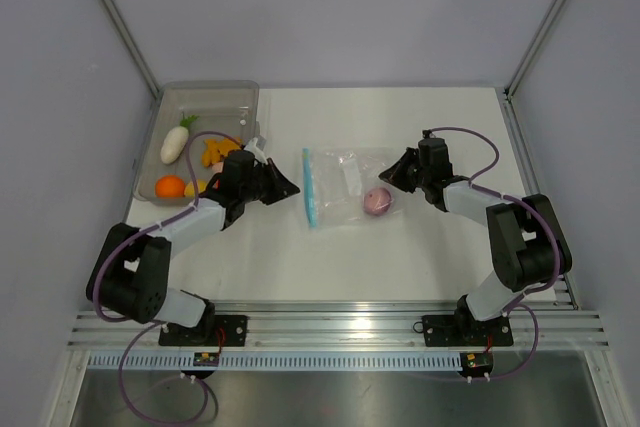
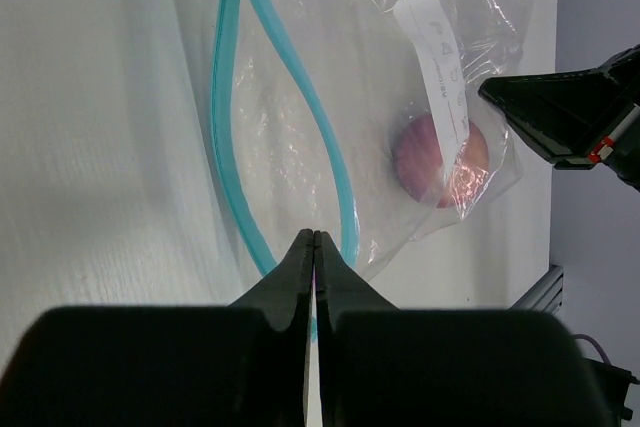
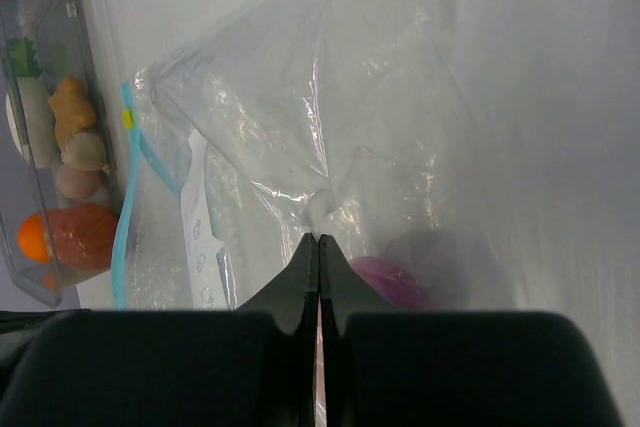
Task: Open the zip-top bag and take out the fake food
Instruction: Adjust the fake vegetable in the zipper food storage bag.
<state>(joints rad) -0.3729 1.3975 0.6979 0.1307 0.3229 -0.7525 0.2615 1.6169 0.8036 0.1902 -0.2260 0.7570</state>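
The zip-top bag (image 1: 345, 179) lies flat mid-table, its light blue zip strip (image 1: 309, 187) on its left edge. In the left wrist view the strip (image 2: 300, 77) gapes in a long loop. A purple onion (image 1: 378, 201) of the fake food sits inside the bag. My left gripper (image 1: 296, 190) is shut, its tips (image 2: 316, 237) over the near end of the open mouth, with no film seen between them. My right gripper (image 1: 385, 179) is shut on a puckered fold of the bag's clear film (image 3: 320, 209), just beside the onion (image 3: 385, 277).
A smoky-grey tray (image 1: 250, 97) stands at the far left, behind my left arm. It holds a white radish (image 1: 175, 142), a yellow piece (image 1: 213, 152) and an orange piece (image 1: 170, 186). Metal frame posts rise at the back corners, and a rail runs along the near edge.
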